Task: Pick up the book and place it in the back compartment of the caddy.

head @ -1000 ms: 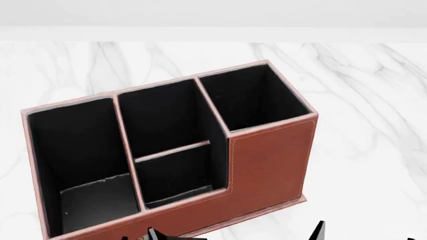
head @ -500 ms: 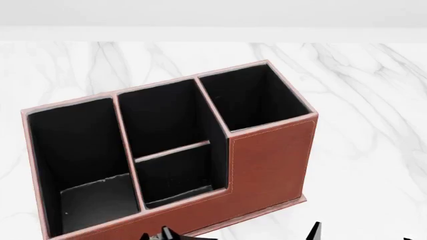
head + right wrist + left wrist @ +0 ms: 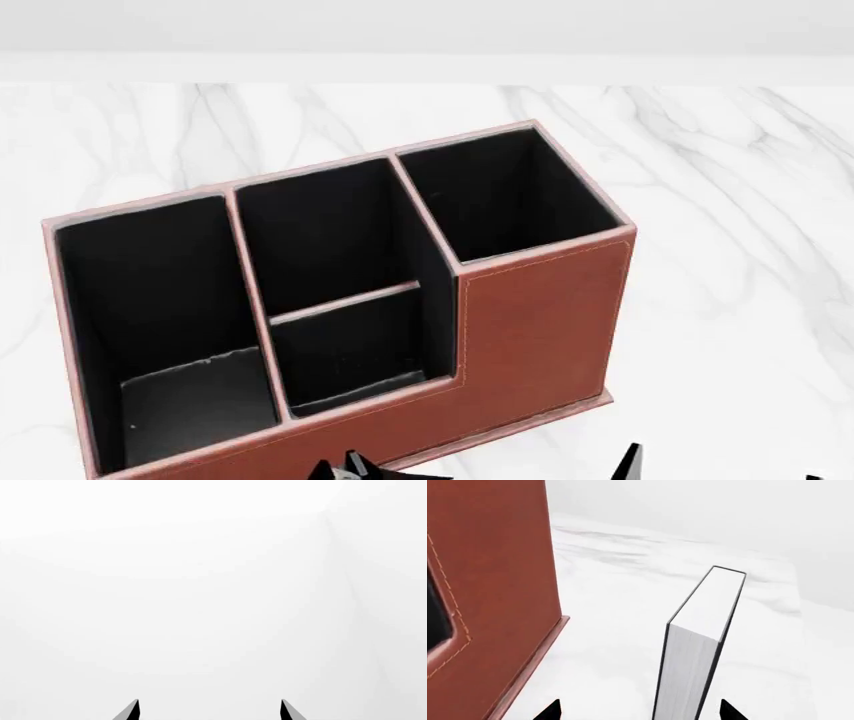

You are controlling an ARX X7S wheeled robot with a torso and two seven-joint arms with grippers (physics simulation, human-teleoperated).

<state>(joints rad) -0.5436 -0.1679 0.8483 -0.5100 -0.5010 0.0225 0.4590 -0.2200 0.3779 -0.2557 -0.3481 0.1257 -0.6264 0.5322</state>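
So the left tool [image 3: 637,712] sat low over the bench [image 3: 614,630], pointing along it, its two dark fingertips [image 3: 549,711] spread wide with the book [image 3: 697,645] standing between them, and neither tip looked to be touching it, so it had hold of nothing. The book stood upright on the white marble: thick, black covers, plain white page edges facing the camera. It was just beside the caddy [image 3: 490,580], apart from it, by the reddish-brown leather-look side wall with pale stitching and a little base lip. From the head view the caddy [image 3: 534,320] was a stepped box with black lining and pale rims, the small low front compartment [image 3: 354,350] sitting on the near side. The right tool [image 3: 208,711] had its tips wide apart too, gripping nothing, aimed at blank white.
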